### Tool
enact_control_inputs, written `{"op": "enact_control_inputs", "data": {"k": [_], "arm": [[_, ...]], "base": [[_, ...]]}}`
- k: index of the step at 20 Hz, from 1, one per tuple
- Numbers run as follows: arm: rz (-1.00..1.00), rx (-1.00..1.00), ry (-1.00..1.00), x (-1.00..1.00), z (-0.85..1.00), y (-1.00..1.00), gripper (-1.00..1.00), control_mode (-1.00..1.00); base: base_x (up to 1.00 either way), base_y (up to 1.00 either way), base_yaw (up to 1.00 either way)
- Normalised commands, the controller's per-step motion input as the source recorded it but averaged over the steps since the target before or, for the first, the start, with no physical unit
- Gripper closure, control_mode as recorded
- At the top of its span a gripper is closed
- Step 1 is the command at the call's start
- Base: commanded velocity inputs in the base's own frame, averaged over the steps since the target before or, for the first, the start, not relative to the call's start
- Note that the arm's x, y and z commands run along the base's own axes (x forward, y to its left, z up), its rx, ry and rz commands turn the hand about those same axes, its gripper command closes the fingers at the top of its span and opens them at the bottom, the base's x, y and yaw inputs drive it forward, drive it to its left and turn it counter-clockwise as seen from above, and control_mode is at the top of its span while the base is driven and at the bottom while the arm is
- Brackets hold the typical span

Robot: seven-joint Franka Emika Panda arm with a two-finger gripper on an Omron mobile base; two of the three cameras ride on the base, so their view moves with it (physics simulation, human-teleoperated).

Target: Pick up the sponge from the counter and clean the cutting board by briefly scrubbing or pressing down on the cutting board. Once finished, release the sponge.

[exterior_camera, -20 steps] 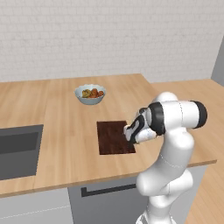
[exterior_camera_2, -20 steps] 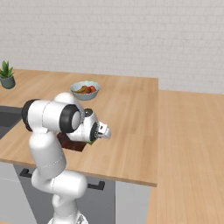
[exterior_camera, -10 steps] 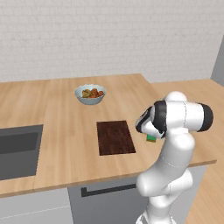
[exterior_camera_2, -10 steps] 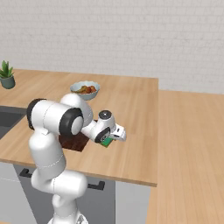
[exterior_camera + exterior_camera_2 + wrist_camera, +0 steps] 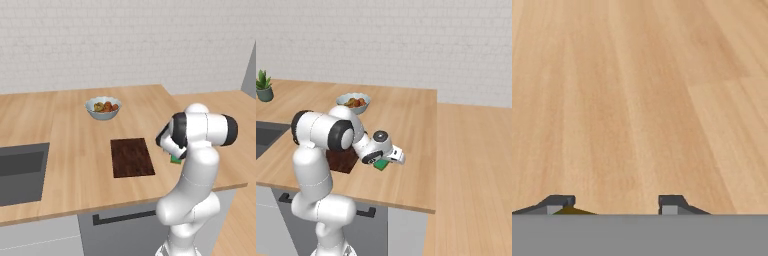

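Item: gripper [image 5: 387, 161]. I found it in the right base view out over the counter [image 5: 411, 120], at the end of the forearm, angled low toward the wood. In the hand view its two dark fingertips [image 5: 559, 202] rose at 6 o'clock over bare planks. I read the jaws as wide open and not clamped on the sponge.

Item: sponge [image 5: 381, 164]. Small green block, tucked under the hand in the right base view, at about 3 o'clock of the cutting board [image 5: 342, 159] and just beside its edge. From the left base view I saw a green sliver of it [image 5: 175, 160] below the wrist, at 3 o'clock of the board and apart from it. A small dark yellowish wedge showed beside the left fingertip in the hand view. Whether it touched the countertop I could not tell.

Item: cutting board [image 5: 131, 157]. Dark brown, streaky grain, lying flat on the counter with nothing on it. In the right base view the arm hid most of it.

Item: counter [image 5: 70, 135]. Light tan planks, grey cabinet fronts below.

Item: bowl [image 5: 103, 107]. Pale, holding orange and yellow pieces, at about 11 o'clock of the board, well apart from it.

Item: sink [image 5: 21, 171]. Grey recess at 9 o'clock of the board in the left base view.

Item: potted plant [image 5: 263, 86]. Small, green, in a grey pot, at the far left of the counter in the right base view.
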Motion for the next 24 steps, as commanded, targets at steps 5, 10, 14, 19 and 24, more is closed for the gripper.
{"op": "enact_control_inputs", "data": {"k": [5, 10, 14, 19, 24], "arm": [[0.0, -0.03, 0.0, 0.0, -0.5, 0.0, -1.0, -1.0], [0.0, 0.0, 0.0, -0.01, 0.0, 0.0, -1.0, -1.0], [0.01, 0.0, 0.02, 0.0, 0.09, 0.0, -1.0, -1.0], [0.04, -0.02, -0.03, 0.01, 0.04, 0.01, -1.0, -1.0], [0.04, -0.03, -0.19, 0.0, 0.22, 0.03, -1.0, -1.0]], "base": [[0.0, 0.0, 0.0], [0.0, 0.0, 0.0], [0.0, 0.0, 0.0], [0.0, 0.0, 0.0], [0.0, 0.0, 0.0]]}}
